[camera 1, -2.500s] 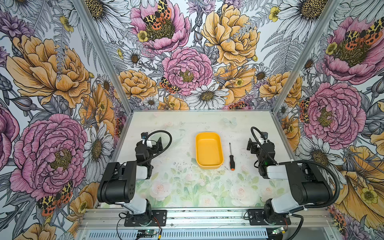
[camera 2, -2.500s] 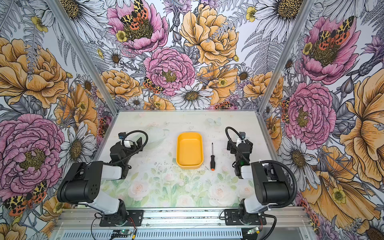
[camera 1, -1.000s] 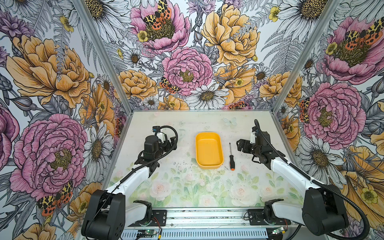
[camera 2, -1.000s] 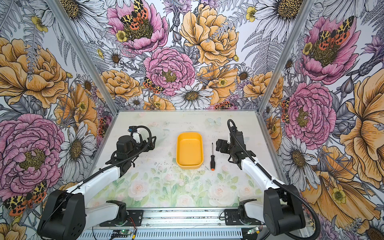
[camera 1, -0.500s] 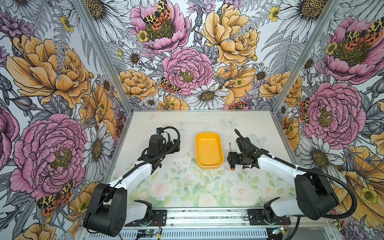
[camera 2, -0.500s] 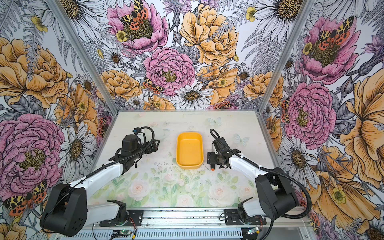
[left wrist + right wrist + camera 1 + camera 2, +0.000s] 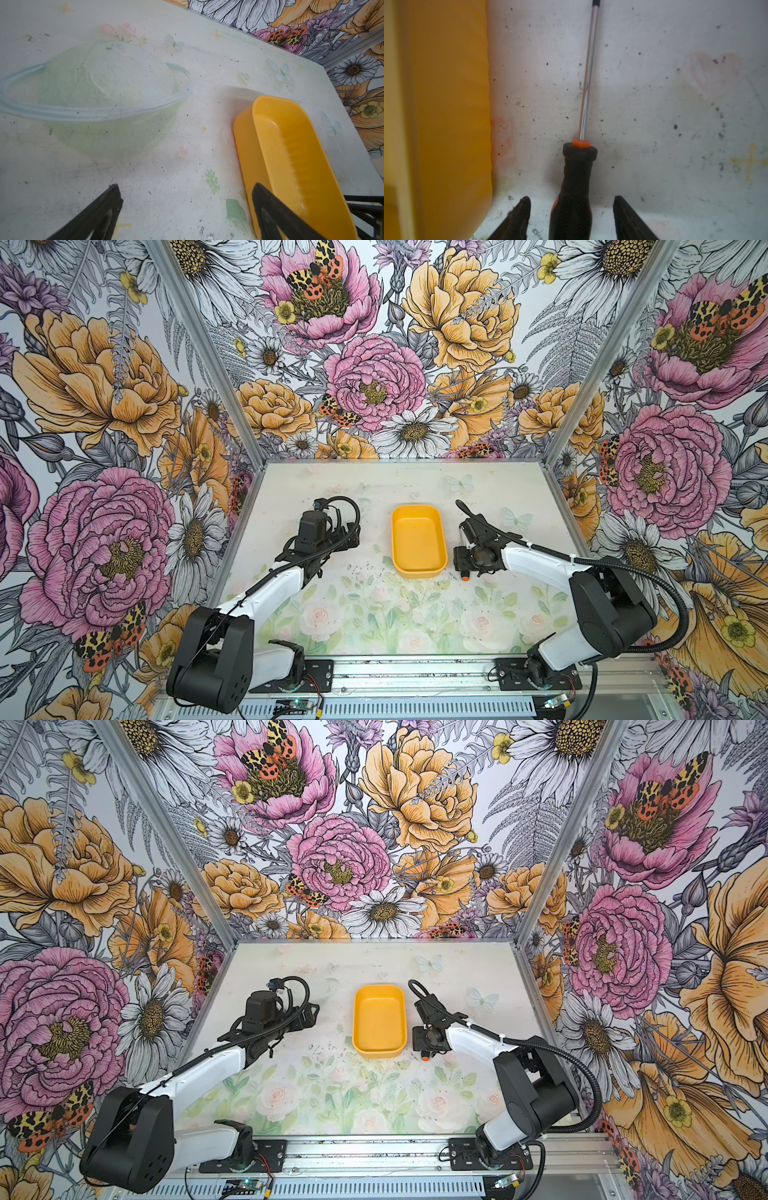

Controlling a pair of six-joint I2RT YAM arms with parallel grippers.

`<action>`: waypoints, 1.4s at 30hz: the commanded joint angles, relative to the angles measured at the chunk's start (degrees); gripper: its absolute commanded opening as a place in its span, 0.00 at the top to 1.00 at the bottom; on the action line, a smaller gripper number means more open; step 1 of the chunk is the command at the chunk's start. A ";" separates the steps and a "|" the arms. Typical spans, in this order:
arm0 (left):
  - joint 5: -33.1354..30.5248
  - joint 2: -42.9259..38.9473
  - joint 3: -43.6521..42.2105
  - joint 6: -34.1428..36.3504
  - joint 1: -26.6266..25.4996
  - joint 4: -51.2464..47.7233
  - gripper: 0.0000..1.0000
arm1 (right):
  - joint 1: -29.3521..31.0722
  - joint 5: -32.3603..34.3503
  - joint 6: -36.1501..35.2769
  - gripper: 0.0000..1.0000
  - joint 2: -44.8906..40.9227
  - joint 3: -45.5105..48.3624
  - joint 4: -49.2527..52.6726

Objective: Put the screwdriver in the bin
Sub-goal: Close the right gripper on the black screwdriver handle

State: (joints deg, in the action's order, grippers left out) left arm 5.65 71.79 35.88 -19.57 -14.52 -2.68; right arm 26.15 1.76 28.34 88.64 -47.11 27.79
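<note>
The screwdriver [image 7: 576, 182], black-handled with orange trim, lies on the table just right of the bin [image 7: 417, 543]. Its thin shaft points toward the back wall. In both top views only its orange end [image 7: 466, 577] [image 7: 424, 1058] shows from under my right gripper [image 7: 467, 566] [image 7: 424, 1042]. That gripper [image 7: 571, 198] straddles the handle, open, with a gap on each side. The yellow-orange bin [image 7: 378, 1023] [image 7: 291, 158] [image 7: 450, 104] holds nothing. My left gripper [image 7: 351, 535] [image 7: 309, 1013] [image 7: 186, 186] is open and holds nothing, left of the bin.
Floral walls close in the table on three sides, with metal corner posts. A metal rail [image 7: 415, 680] carrying both arm bases runs along the front edge. The table mat is printed with pale flowers and speckled with dark dirt.
My right gripper has swung in from the right and come down over the screwdriver's handle, its jaws narrowing. The left gripper has reached a little further toward the bin. The screwdriver has not moved.
</note>
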 commanded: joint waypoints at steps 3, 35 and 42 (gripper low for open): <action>0.25 0.64 2.26 2.48 -0.28 -3.05 0.01 | 0.96 1.97 0.84 0.40 2.11 -1.90 1.36; -1.08 -1.25 2.07 3.96 -0.15 -4.89 0.01 | 1.93 0.41 0.70 1.00 6.38 -3.21 3.76; -0.89 -1.07 2.22 3.85 -0.14 -4.91 0.01 | 0.12 -1.57 1.17 1.00 2.88 -3.12 3.68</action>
State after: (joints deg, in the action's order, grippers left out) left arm 5.56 71.35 36.86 -16.51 -14.50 -7.53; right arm 27.11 1.93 28.95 92.82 -50.11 31.48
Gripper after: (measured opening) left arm 0.988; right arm 0.316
